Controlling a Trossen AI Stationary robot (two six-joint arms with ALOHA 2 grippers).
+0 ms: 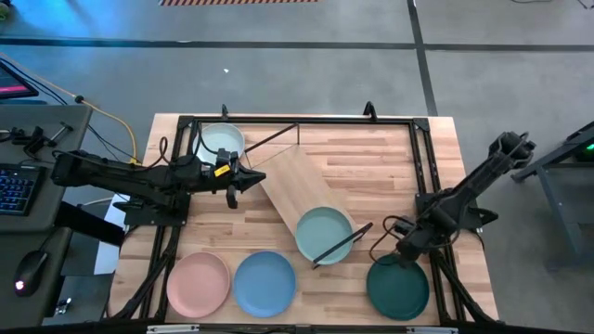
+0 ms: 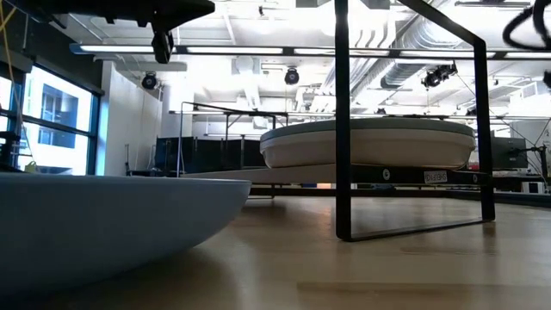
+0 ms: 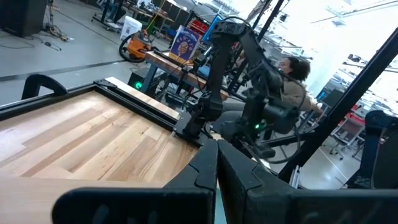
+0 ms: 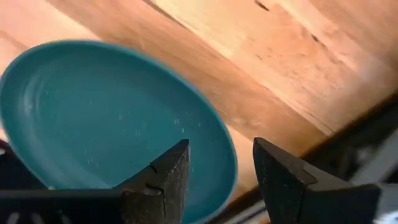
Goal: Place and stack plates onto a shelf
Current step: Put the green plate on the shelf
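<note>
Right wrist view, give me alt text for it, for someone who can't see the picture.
The right gripper hangs open just above the rim of the dark teal plate, one finger over the plate and the other beyond its edge. The plate lies flat on the butcher-block tabletop.

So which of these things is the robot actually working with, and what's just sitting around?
Part of the job:
- shelf
- mint plate on the shelf
- white plate
- pink plate
- light blue plate
- dark teal plate, under the open right gripper

Just lying about:
- keyboard
- mouse
</note>
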